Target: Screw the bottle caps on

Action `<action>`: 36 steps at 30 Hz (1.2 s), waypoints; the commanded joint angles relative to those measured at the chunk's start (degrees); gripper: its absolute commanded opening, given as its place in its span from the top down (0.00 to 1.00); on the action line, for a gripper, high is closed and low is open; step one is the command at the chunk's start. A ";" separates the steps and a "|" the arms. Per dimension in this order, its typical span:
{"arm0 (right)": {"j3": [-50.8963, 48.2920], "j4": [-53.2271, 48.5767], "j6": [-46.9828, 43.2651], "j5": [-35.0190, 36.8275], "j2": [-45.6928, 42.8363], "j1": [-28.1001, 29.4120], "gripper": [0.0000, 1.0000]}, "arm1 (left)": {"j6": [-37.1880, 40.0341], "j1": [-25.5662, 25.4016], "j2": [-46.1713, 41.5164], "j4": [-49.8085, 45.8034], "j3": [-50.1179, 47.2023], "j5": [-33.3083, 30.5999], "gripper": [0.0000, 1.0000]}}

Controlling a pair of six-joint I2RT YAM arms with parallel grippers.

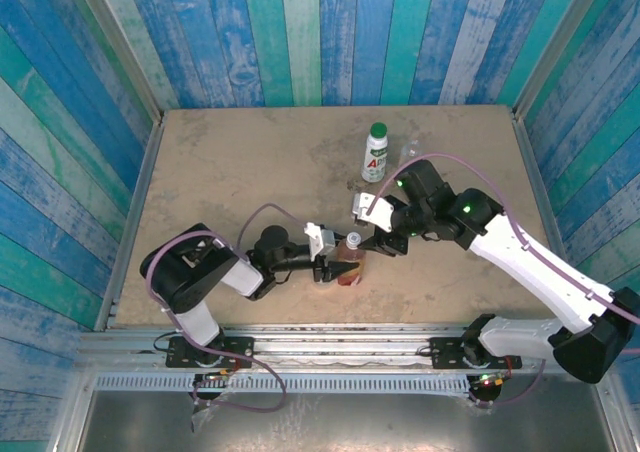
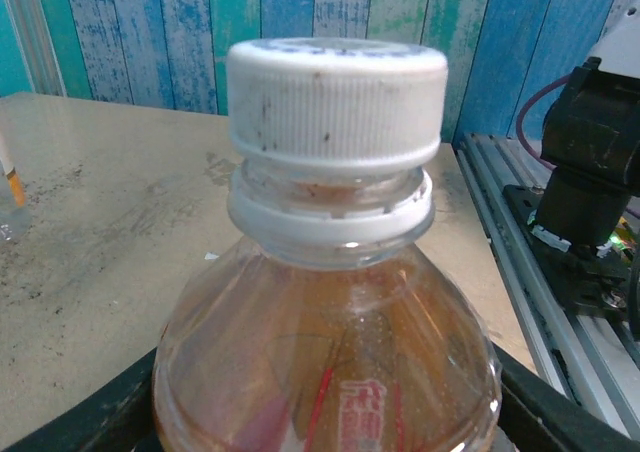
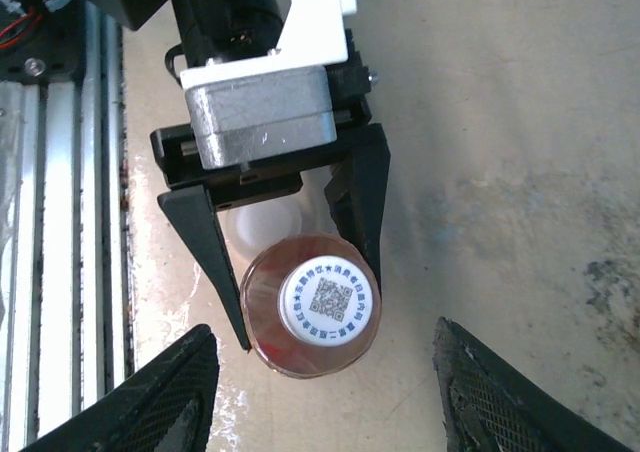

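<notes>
- The metal rail (image 1: 330,347) runs along the near edge of the table (image 1: 230,172), with both arm bases on it.
- Just behind the rail stands the amber bottle (image 2: 330,362), upright and close to this near edge. The left gripper (image 1: 340,269) pinches its body from both sides.
- The pale grey cap (image 2: 335,97) sits on the neck of this bottle. The left wrist view gives its ribbed side and the ring under it, and there it looks level. The right wrist view gives its top, which has a printed square code.
- The right gripper (image 3: 325,327) hangs over the cap with its fingers (image 3: 170,392) spread wide, one on each side. They do not touch the cap or the bottle.
- To the left of the bottle, past a pale round thing under the left gripper, the table is bare up to the side wall.
- Farther back, right of centre, stands the white bottle (image 1: 375,162) with the green cap (image 1: 378,130) on it. The clear bottle (image 1: 408,152) is just beside it, and I cannot tell if it has a cap.
- I count three bottles and two caps.
- The painted plank walls (image 1: 300,32) close the table on the far side and both other sides.
</notes>
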 commanded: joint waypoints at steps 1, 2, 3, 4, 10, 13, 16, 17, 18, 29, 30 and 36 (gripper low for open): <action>0.85 -3.16 -2.58 -3.13 1.03 0.16 0.41 | 0.72 -0.39 -2.70 -6.71 -1.39 0.30 0.38; 0.87 -3.26 -2.71 -3.20 1.30 0.28 0.41 | 1.09 -0.35 -2.95 -7.47 -1.34 0.29 0.38; 0.88 -3.33 -2.80 -3.39 1.55 0.33 0.42 | 1.15 -0.35 -3.10 -7.54 -1.34 0.33 0.38; 0.83 -3.26 -2.93 -3.47 1.74 0.42 0.42 | 1.02 -0.35 -3.11 -7.29 -1.29 0.36 0.38; 2.94 -3.52 -3.28 -4.36 4.97 0.83 0.52 | 0.13 -0.31 -1.90 -5.62 -1.03 0.61 0.38; 4.05 -4.05 -4.00 -3.69 6.60 0.83 0.55 | -0.17 -0.30 -1.97 -5.42 -1.10 0.78 0.38; 5.08 -4.85 -4.57 -3.49 8.09 0.78 0.57 | 0.01 -0.33 -2.43 -5.84 -1.28 0.53 0.38; 5.53 -5.15 -4.64 -3.53 8.63 0.83 0.58 | 0.16 -0.35 -2.61 -6.11 -1.34 0.55 0.38; 5.90 -5.46 -4.80 -3.57 9.06 0.83 0.58 | 0.19 -0.34 -2.73 -6.21 -1.34 0.47 0.38; 7.16 -7.70 -5.13 -5.05 11.39 0.85 0.67 | 0.88 -0.35 -2.85 -7.62 -1.08 0.60 0.38; 7.10 -7.67 -5.17 -5.02 11.43 0.83 0.67 | 0.93 -0.35 -2.84 -7.69 -1.00 0.65 0.38; 7.43 -8.05 -5.33 -4.90 12.39 0.83 0.66 | 0.91 -0.35 -2.75 -7.78 -0.85 0.60 0.38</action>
